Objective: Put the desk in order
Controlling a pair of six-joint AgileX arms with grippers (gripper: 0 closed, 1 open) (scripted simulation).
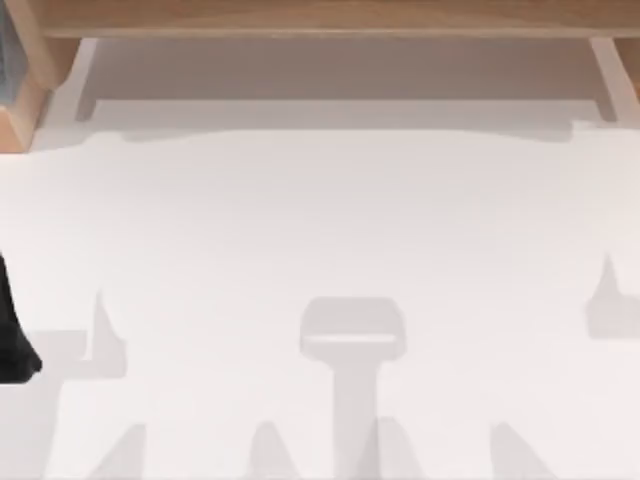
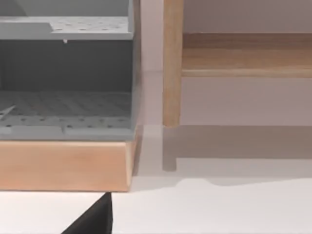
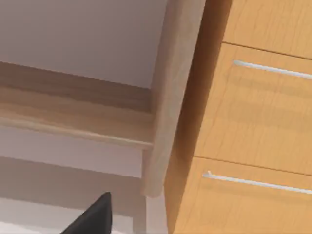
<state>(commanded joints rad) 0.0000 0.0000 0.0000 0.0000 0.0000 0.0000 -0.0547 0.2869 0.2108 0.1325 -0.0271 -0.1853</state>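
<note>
The desk [image 1: 320,230] spreads bare and white below its wooden shelf [image 1: 320,15]; the left gripper [image 1: 12,340], fingers' state untellable, risks clipping the grey tray [image 2: 66,78] nearby.

A rendered office-style workspace: a plain white counter [image 1: 320,250] backed by a light wooden shelf [image 1: 320,15], a grey perforated organiser tray [image 2: 66,105] on a wooden base, and a wooden drawer unit [image 3: 253,122] with slim metal handles.
</note>
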